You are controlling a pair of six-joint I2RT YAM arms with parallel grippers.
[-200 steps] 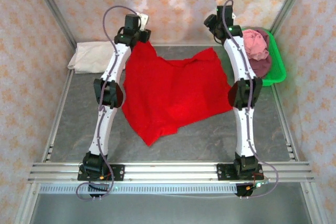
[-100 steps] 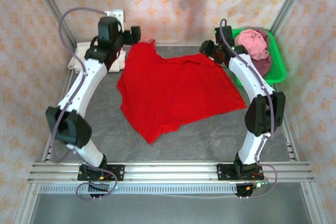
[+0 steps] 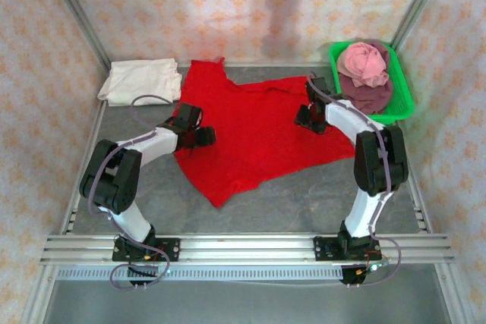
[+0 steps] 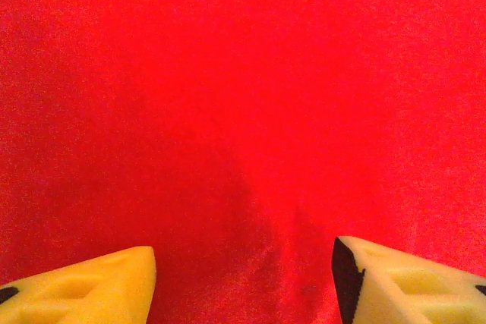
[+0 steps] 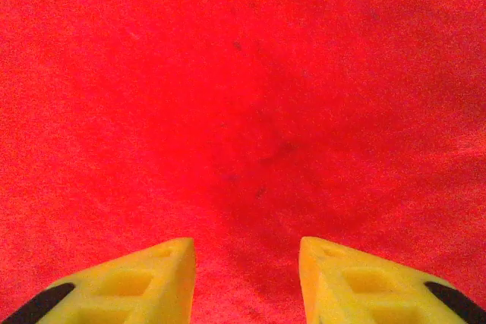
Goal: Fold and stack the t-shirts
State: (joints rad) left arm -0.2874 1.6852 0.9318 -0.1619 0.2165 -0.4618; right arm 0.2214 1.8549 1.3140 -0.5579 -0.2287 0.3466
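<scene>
A bright red t-shirt (image 3: 254, 130) lies spread over the middle of the grey table, one corner reaching toward the back wall. My left gripper (image 3: 203, 136) hangs low over its left part, and my right gripper (image 3: 307, 117) low over its right part. In the left wrist view the yellow fingertips (image 4: 83, 287) stand wide apart above smooth red cloth (image 4: 243, 111), nothing between them. The right wrist view has the yellow fingertips (image 5: 357, 282) closer together, still apart, over red cloth (image 5: 243, 96). A folded cream-white t-shirt (image 3: 140, 81) rests at the back left. Pink (image 3: 363, 62) and maroon (image 3: 368, 99) shirts fill the tray.
The green plastic tray (image 3: 401, 92) stands at the back right, close behind the right arm. Patterned walls enclose the table on three sides. An aluminium rail (image 3: 243, 248) runs along the near edge where the arm bases sit.
Both arms have swung down and inward from the shirt's far corners onto the cloth. The red shirt has dropped and now lies flatter. The right jaws have narrowed.
</scene>
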